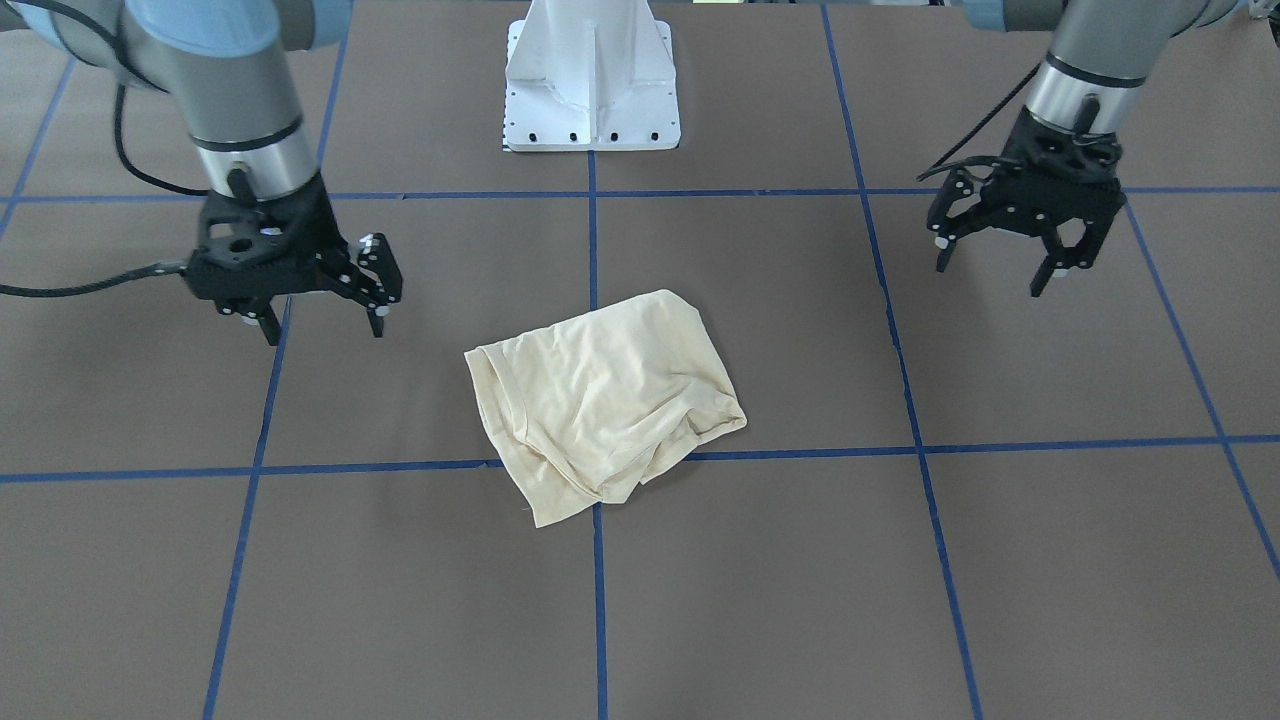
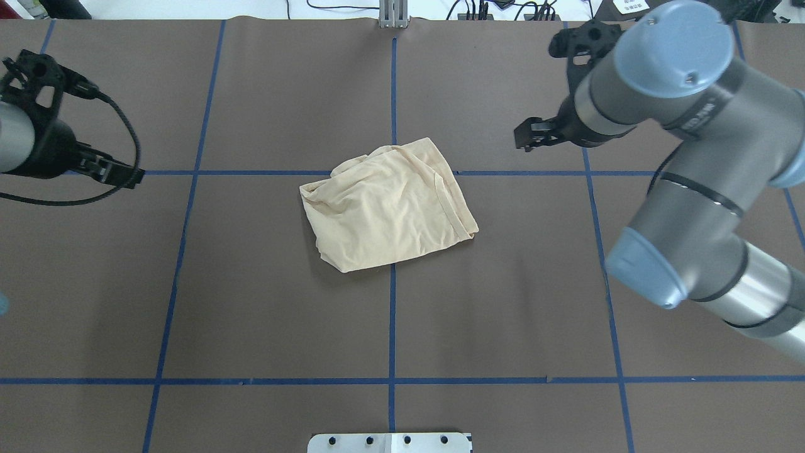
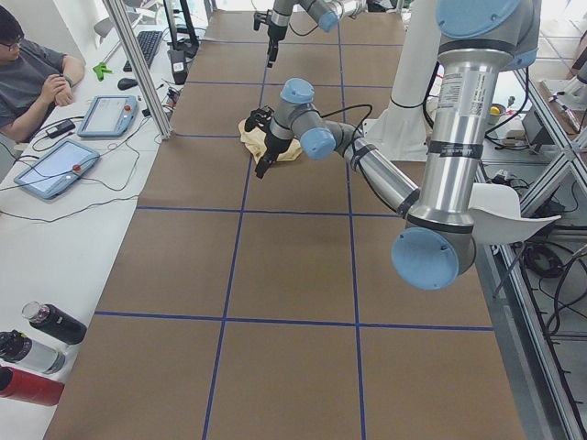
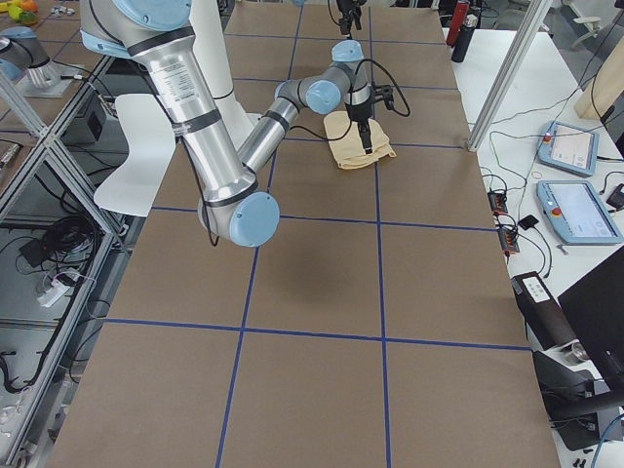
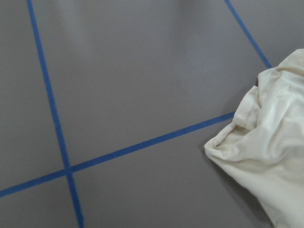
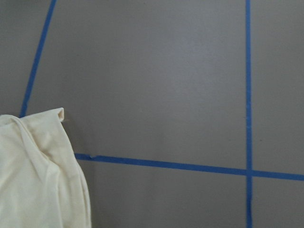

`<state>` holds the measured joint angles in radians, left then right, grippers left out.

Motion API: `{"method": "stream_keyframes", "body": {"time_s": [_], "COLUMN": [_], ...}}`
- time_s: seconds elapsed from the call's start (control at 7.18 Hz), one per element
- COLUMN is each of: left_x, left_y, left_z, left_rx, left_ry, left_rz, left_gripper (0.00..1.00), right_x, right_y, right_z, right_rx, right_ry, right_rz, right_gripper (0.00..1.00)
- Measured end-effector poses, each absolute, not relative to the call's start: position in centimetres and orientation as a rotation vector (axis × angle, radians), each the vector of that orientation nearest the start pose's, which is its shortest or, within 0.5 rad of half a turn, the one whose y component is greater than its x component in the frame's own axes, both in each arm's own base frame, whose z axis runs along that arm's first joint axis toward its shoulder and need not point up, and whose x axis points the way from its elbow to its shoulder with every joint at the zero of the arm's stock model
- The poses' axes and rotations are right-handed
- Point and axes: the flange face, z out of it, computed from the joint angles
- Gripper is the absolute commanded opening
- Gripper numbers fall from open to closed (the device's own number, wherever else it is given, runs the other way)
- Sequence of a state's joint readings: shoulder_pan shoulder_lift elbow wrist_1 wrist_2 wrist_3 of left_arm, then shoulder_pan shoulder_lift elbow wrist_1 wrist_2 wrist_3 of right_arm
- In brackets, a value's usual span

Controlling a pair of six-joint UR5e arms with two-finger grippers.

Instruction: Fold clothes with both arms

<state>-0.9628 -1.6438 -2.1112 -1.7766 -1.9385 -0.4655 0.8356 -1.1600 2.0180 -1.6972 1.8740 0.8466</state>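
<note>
The clothes are one pale cream-yellow shirt [image 1: 600, 400] [image 2: 387, 207], folded into a small rumpled bundle at the middle of the brown table; no print shows. My left gripper [image 1: 992, 275] [image 2: 78, 119] hovers open and empty well off to one side of it. On the opposite side my right gripper [image 1: 325, 332] [image 2: 541, 91] also hangs open with nothing in it. An edge of the shirt [image 5: 270, 156] shows in the left wrist view, and a corner of the shirt [image 6: 33, 175] in the right wrist view. Neither gripper touches the cloth.
Blue tape lines [image 1: 595, 250] divide the table into squares. The white pedestal base [image 1: 590, 90] stands at the robot's edge. A person [image 3: 27, 73] sits at a side desk with tablets [image 3: 55, 165]; bottles [image 3: 37, 339] lie there too.
</note>
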Motion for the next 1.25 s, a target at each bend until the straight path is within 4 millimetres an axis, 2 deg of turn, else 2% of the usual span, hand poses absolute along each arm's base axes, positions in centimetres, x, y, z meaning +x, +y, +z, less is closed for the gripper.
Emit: {"method": "stream_keyframes", "body": {"time_s": [0.28,0.56,0.7,0.84,0.97,1.11,1.25], "left_x": [8.8,-0.9,-4.0,-6.2,-8.8,-11.5,-12.6], "left_y": [-46.9,-48.0,-48.2,-48.3,-48.0,-47.0,-45.4], "left_z": [40.9,48.5,52.0,55.8,59.0,61.1,62.9], "left_rx": [0.516,0.496,0.47,0.425,0.385,0.36,0.332], "left_ry": [0.649,0.565,0.541,0.528,0.522,0.536,0.587], "left_rz": [0.327,0.36,0.375,0.365,0.319,0.259,0.213], "left_gripper": [1.0,1.0,1.0,1.0,1.0,1.0,1.0], "right_x": [-17.7,-4.2,1.1,5.2,7.8,9.1,9.4], "right_y": [-47.9,-46.4,-45.3,-43.8,-42.3,-41.0,-40.3], "right_z": [34.2,45.8,51.8,57.2,61.1,63.1,64.0], "right_rx": [0.243,0.171,0.134,0.088,0.048,0.023,0.009], "right_ry": [-0.698,-0.648,-0.624,-0.615,-0.615,-0.618,-0.64], "right_rz": [-0.099,-0.139,-0.157,-0.156,-0.14,-0.123,-0.109], "right_gripper": [1.0,1.0,1.0,1.0,1.0,1.0,1.0]}}
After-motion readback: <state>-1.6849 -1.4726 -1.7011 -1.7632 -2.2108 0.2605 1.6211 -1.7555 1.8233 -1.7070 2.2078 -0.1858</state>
